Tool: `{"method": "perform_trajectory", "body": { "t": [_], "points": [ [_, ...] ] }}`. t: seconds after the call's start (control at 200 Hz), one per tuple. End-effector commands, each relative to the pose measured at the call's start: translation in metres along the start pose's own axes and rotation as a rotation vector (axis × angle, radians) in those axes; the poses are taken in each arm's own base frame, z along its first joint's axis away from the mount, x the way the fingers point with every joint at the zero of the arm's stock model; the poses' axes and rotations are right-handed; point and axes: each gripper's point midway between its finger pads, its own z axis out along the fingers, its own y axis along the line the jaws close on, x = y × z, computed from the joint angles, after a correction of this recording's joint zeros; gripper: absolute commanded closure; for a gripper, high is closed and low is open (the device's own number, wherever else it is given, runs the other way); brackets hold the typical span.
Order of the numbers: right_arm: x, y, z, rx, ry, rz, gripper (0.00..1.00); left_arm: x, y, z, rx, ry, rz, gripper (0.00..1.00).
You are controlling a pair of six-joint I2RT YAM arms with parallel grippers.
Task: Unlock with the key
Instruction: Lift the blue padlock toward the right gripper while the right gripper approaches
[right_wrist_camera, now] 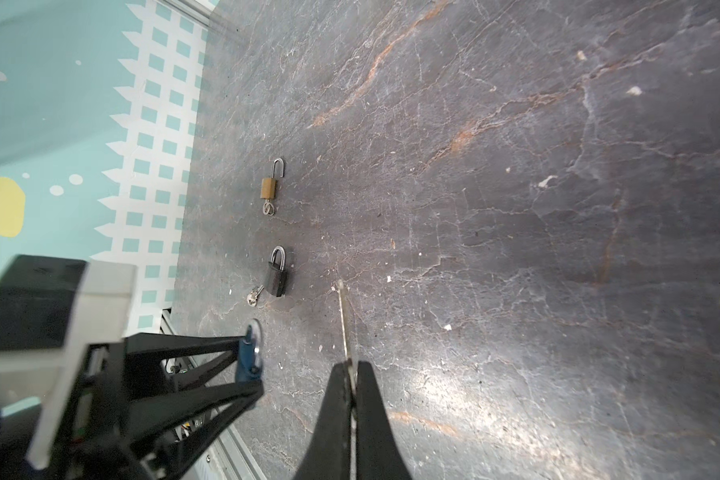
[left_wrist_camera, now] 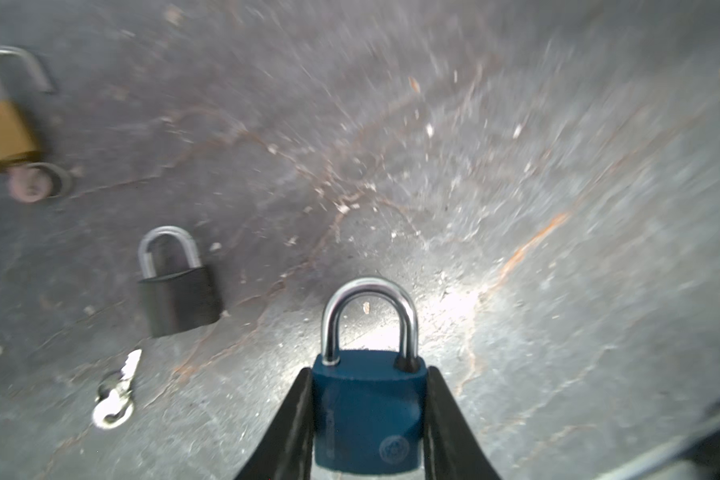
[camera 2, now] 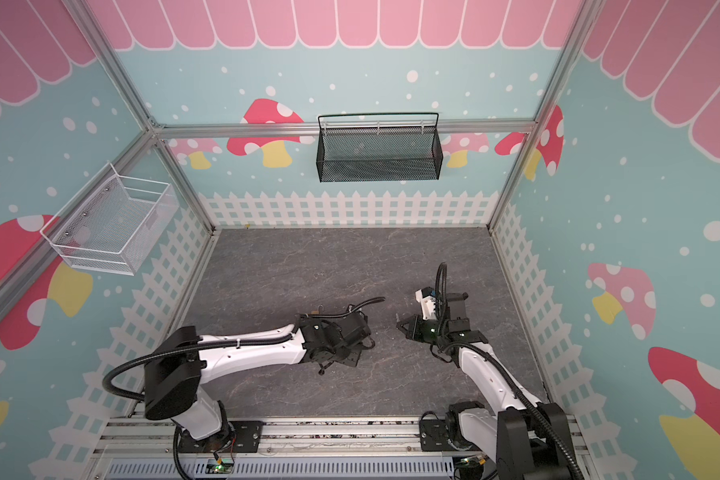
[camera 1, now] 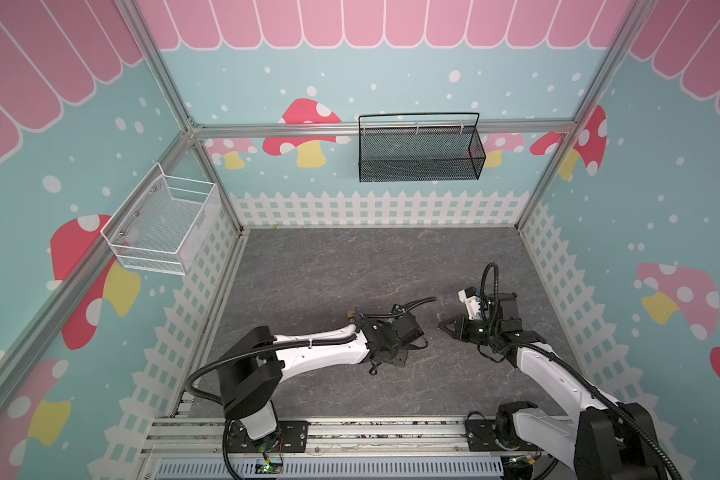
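Blue padlock (left_wrist_camera: pixel 368 415), clamped in left hand (left_wrist_camera: pixel 369 370); key (right_wrist_camera: pixel 343 320), pinched blade-out in right hand (right_wrist_camera: pixel 352 368). Both arms low, hands facing, apart mid-table (camera 1: pixel 350 257); far half of table open.

Under the left gripper (left_wrist_camera: pixel 369 370) we see a grey, marble-patterned desk (camera 1: pixel 350 266) with rusty veins. Far beyond that gripper a black mesh basket (camera 1: pixel 418 151) hangs on the back wall (camera 1: pixel 391 83). Well apart from it, on the robot's left, a white wire basket (camera 1: pixel 163 224) hangs on the side wall (camera 1: pixel 38 166). Both walls bear mushroom prints (camera 1: pixel 304 129) and a white picket fence print (camera 1: pixel 375 208).
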Motion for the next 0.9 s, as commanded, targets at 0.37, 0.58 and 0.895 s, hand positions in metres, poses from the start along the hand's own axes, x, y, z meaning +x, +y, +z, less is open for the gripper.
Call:
{"method": "perform_trajectory", "body": {
  "t": [0.37,0.58,0.895],
  "points": [
    [0.016,0.036,0.014,-0.025,0.060,-0.076,1.00,-0.053,0.025,-0.039,0.167,-0.232,-0.547,1.00],
    [0.058,0.057,0.036,-0.105,0.135,-0.030,1.00,-0.060,0.032,-0.035,0.111,-0.256,-0.581,1.00],
    [0.083,0.098,0.048,-0.234,0.154,-0.037,1.00,-0.070,0.035,-0.032,0.037,-0.276,-0.542,1.00]
  ]
}}
